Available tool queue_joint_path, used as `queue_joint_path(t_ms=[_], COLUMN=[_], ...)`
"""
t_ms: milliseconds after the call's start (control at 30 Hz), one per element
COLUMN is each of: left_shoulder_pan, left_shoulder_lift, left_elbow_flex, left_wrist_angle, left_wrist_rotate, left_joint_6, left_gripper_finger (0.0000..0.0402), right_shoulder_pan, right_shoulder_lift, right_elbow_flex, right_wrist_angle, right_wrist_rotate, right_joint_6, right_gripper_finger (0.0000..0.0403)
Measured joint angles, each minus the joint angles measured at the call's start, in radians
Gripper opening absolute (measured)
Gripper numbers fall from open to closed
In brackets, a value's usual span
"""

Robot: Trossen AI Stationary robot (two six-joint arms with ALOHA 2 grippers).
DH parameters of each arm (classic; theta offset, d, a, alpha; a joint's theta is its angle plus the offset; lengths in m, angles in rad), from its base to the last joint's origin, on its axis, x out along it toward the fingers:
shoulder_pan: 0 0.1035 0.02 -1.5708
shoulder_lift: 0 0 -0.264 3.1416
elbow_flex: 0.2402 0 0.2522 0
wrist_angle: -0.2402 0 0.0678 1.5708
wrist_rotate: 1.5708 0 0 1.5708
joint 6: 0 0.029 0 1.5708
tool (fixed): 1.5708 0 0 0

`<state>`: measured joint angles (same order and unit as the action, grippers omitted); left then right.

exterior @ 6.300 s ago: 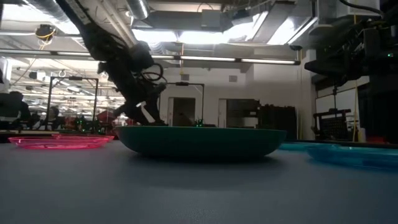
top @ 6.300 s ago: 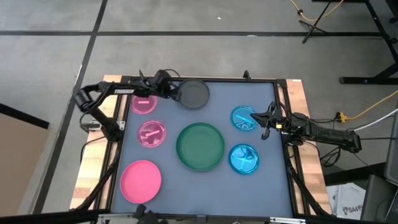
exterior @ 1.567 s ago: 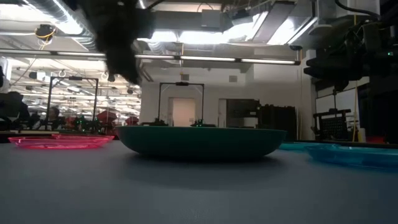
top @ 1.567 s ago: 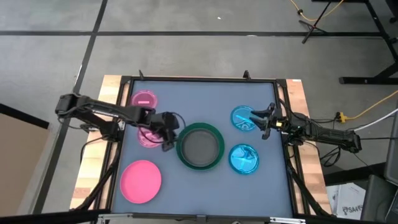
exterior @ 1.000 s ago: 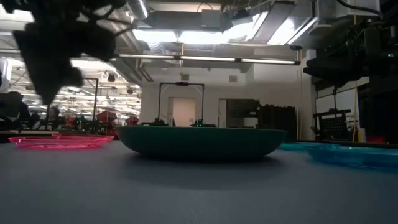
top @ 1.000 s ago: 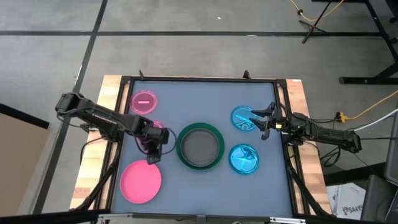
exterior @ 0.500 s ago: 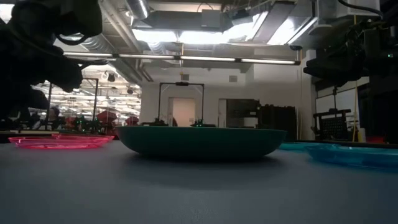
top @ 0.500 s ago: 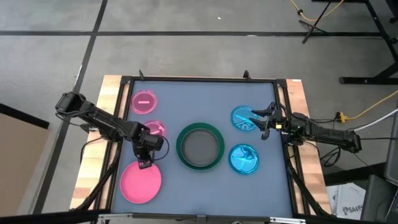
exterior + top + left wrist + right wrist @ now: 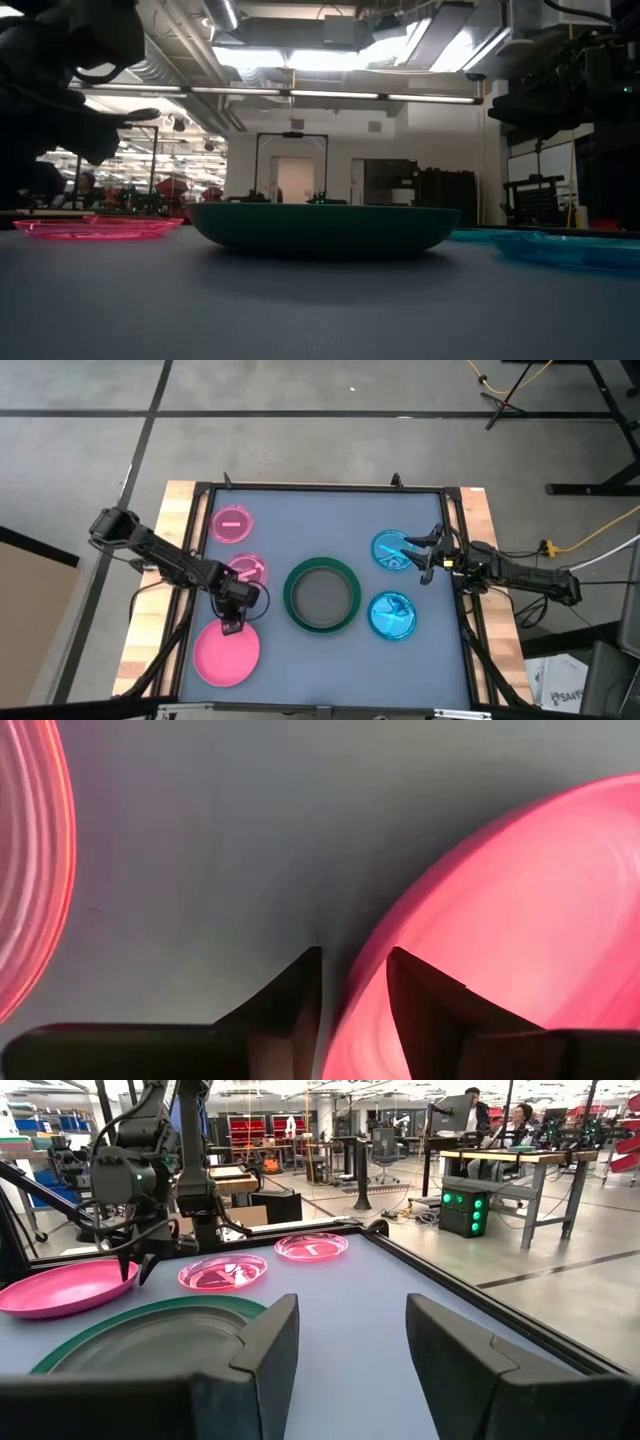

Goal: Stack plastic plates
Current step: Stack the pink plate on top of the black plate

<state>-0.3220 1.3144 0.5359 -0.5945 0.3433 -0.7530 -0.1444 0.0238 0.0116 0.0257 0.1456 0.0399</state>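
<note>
Looking down, you see the dark green plate [image 9: 321,596] with the grey plate [image 9: 322,594] nested inside, just beside your left gripper [image 9: 232,624]. Its fingers, narrowly parted, straddle the medium pink plate's [image 9: 500,930] rim. Your right gripper [image 9: 423,554] waits, fingers apart, beside the small blue plates [image 9: 391,550].

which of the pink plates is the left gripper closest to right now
The medium pink plate, opaque and the largest of the three pink ones. The left gripper, open, straddles its rim; the two small translucent pink plates lie farther off.
</note>
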Motion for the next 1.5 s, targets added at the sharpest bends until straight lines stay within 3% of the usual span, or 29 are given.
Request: queue_joint_path(t_ms=[333,700,1100,1500], left_shoulder_pan=[0.000,0.020,0.112,0.295], left_shoulder_lift=[-0.002,-0.007,-0.007,0.007], left_elbow_flex=[-0.010,0.006,0.218,0.418], left_wrist_angle=[0.080,0.107,0.108,0.119], left_wrist_rotate=[-0.012,-0.005,-0.011,-0.253], left_joint_6=[0.003,-0.053,0.005,0.076], left_gripper_finger=[0.0010,0.0005,0.0005,0.0006], right_shoulder_pan=[0.000,0.000,0.000,0.000], right_shoulder_lift=[0.000,0.000,0.000,0.000], right_elbow_flex=[0.000,0.000,0.000,-0.002], right_wrist_angle=[0.000,0.001,0.002,0.019], right_wrist_rotate=[0.000,0.000,0.000,0.009], right_joint_6=[0.000,0.000,0.000,0.006], right_gripper_finger=[0.0177,0.0177,0.0177,0.0177])
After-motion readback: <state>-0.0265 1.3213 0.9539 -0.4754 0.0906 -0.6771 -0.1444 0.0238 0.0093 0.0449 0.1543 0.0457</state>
